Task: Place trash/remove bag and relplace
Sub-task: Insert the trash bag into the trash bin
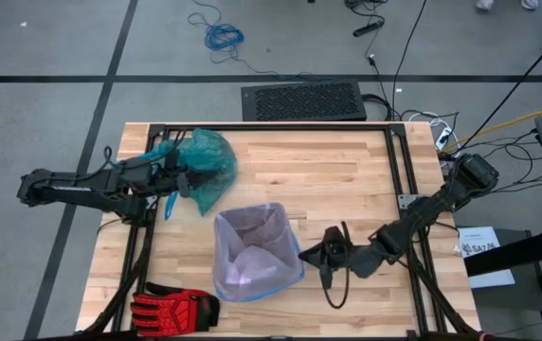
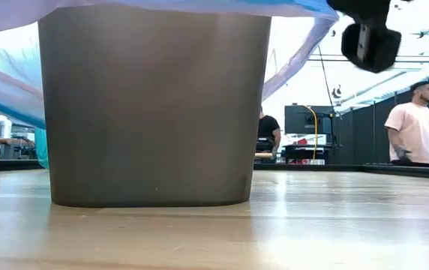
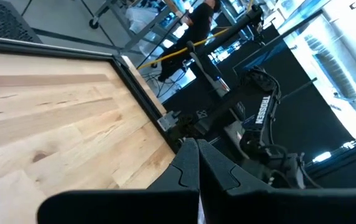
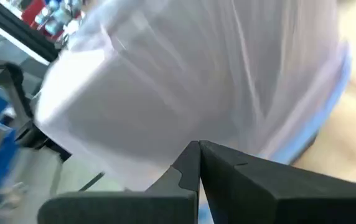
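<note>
Your left gripper (image 1: 178,180) is shut by the crumpled teal-green plastic bag (image 1: 205,163); I cannot tell if it holds it. Right gripper (image 1: 311,253), shut and empty, sits beside the lilac-lined grey bin (image 1: 252,252). Lift the old bag slowly away.

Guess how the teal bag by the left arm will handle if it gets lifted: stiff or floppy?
Likely floppy: the teal bag lies crumpled in a loose heap on the table. Probably light, being thin see-through film. It may sag and trail from one pinch point, beside the left gripper.

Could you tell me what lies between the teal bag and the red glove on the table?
Mostly bare wood between the teal bag and glove, in the high view.
</note>
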Robot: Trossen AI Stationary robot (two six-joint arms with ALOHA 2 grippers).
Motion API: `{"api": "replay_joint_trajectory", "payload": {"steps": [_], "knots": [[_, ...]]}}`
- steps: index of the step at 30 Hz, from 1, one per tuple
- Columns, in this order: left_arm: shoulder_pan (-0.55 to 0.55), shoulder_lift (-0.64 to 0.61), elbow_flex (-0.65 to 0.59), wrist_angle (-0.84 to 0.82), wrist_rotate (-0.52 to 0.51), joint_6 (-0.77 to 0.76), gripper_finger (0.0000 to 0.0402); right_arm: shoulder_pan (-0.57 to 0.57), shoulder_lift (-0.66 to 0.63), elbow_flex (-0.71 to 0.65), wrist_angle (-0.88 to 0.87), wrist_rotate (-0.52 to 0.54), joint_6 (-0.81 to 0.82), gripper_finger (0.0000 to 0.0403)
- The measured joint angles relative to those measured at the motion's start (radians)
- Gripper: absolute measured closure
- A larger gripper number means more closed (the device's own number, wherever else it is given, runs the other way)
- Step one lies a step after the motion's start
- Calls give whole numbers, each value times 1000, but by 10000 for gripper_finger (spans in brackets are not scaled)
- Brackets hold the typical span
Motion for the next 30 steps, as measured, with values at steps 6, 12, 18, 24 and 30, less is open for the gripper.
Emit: {"api": "replay_joint_trajectory", "payload": {"steps": [6, 12, 18, 24, 30], "knots": [[0, 0, 0, -15, 18, -19, 402, -11, 3, 29, -3, 82, -166, 403], [0, 0, 0, -61, 23, -24, 402, -45, 80, 29, -8, -9, -161, 403], [0, 0, 0, -77, 24, -24, 402, -59, 163, 29, -8, -82, -115, 403], [0, -18, 0, -77, 25, 5, 402, -71, 273, 29, -22, -203, 16, 403], [0, -119, 11, -77, -8, 67, 402, -69, 298, 29, -54, -208, 141, 403]]}}
